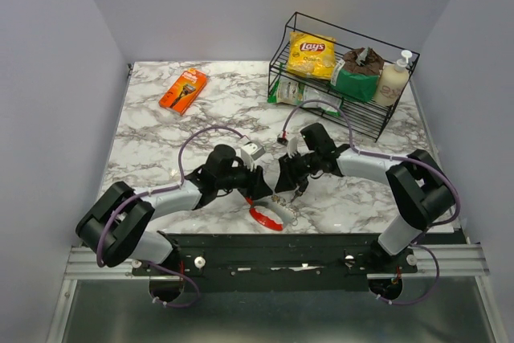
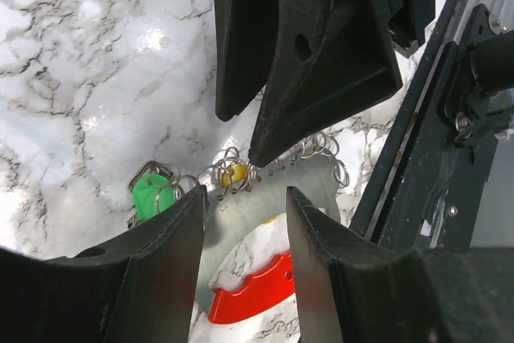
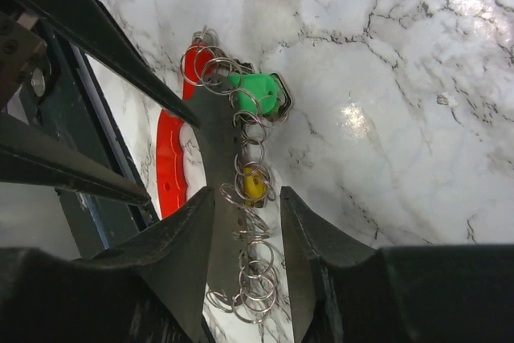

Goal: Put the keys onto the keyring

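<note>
a black wire rack [image 1: 377, 122] stands at the far right of the marble table [image 1: 161, 142]. on its upper shelf, from left to right, are a yellow bag of crisps [image 1: 312, 54], a green and brown packet [image 1: 357, 74] and a pale pump bottle [image 1: 393, 82]. a green and white packet [image 1: 287, 90] sits lower down at the rack's left end. an orange razor pack [image 1: 183, 90] lies flat on the table, well apart to the far left.

the keyring [image 1: 269, 216] lies on the table near the front edge, between the two arms, with its red curved side [image 3: 170, 158] towards the arm bases. a chain of small wire rings [image 3: 255, 279] runs along its grey bar [image 2: 265, 198], and the keys are on them: a green head [image 3: 259, 94] at one end and a yellow head [image 3: 254, 185] further along.

the left gripper [image 2: 245, 222] is part-way open, its fingers above the grey bar. the right gripper [image 3: 247, 247] meets it from the other side, also part-way open, with the bar and rings below its fingers.
</note>
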You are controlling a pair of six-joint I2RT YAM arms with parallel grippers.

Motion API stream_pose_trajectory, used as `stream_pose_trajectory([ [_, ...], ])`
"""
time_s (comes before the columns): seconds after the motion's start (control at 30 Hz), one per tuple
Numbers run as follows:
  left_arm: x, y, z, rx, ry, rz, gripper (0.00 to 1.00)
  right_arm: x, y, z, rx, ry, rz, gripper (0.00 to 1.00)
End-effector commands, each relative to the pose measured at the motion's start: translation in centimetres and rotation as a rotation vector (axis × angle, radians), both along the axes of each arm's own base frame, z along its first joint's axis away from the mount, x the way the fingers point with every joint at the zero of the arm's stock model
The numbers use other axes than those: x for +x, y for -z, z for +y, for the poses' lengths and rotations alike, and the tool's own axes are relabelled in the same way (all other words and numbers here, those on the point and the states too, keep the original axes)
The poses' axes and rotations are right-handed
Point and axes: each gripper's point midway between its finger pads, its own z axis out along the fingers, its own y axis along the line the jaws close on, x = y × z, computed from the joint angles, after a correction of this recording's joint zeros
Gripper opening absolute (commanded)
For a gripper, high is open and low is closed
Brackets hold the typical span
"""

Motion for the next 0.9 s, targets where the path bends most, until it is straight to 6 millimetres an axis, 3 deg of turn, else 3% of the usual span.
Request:
stream_pose_trajectory([
  [0.0, 1.1, -0.8, 0.4, 0.025, -0.038, -0.06, 0.53, -0.1, -0.7, 0.6, 0.027, -0.024, 0.039, 0.48],
  [0.87, 1.0, -1.6, 1.0, 0.026, -0.052, -0.108, 0.53, 0.1, 1.7, 1.0, -0.05, 0.002, 0.191, 0.49],
])
